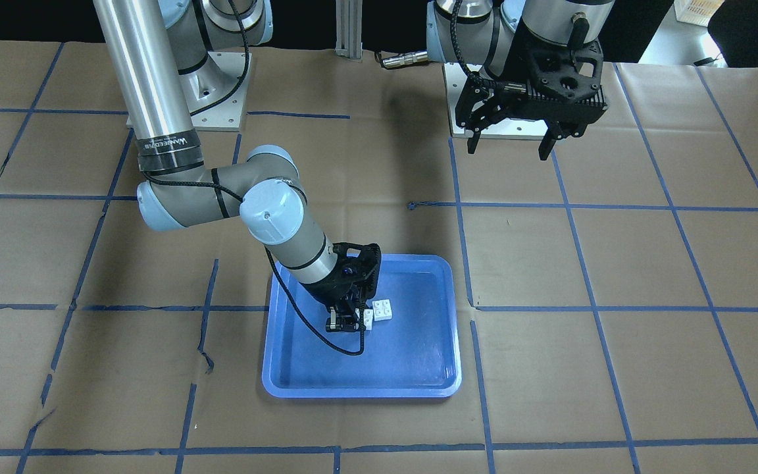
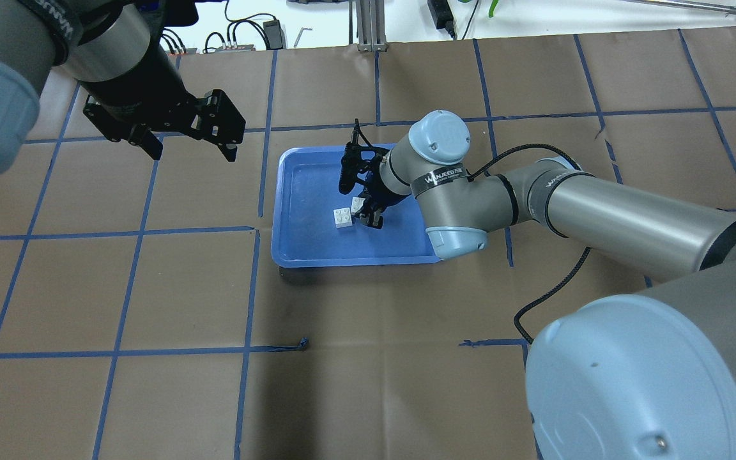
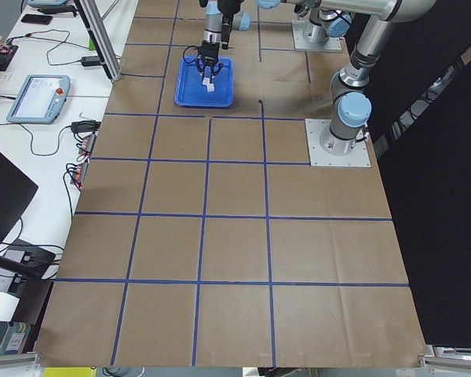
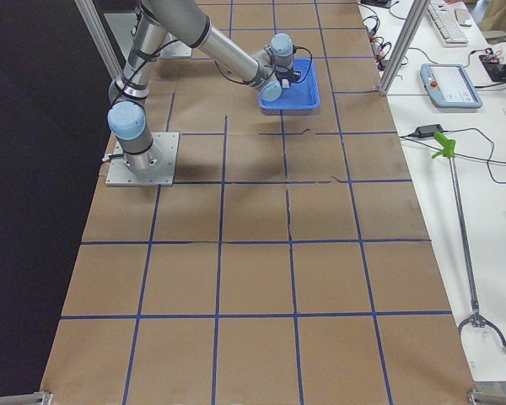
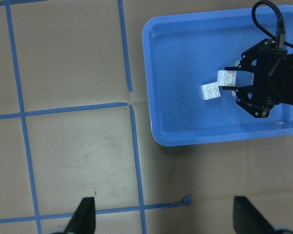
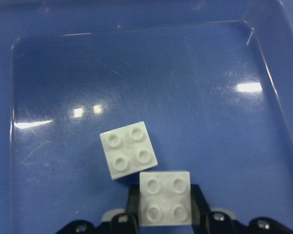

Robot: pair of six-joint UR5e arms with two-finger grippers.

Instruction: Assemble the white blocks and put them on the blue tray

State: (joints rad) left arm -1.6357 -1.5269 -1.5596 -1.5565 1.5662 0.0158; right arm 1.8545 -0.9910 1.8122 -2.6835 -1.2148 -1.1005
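The blue tray (image 1: pixel 359 392) lies mid-table; it also shows in the overhead view (image 2: pixel 355 260) and the left wrist view (image 5: pixel 151 97). One white block (image 6: pixel 128 148) lies studs up on the tray floor (image 1: pixel 383 309) (image 2: pixel 343 218). My right gripper (image 6: pixel 164 207) reaches down into the tray (image 1: pixel 353 322) and is shut on the second white block (image 6: pixel 164 197), studs up, right beside the first and at its corner. The two blocks are side by side, not stacked. My left gripper (image 2: pixel 192 150) hangs open and empty, high above the table, away from the tray.
Brown paper with a blue tape grid covers the table. The arm bases (image 1: pixel 221 99) stand at the robot's edge. A cable (image 2: pixel 553 287) loops from the right arm over the table. Screens and cables (image 3: pixel 35 98) lie beyond the table's edge.
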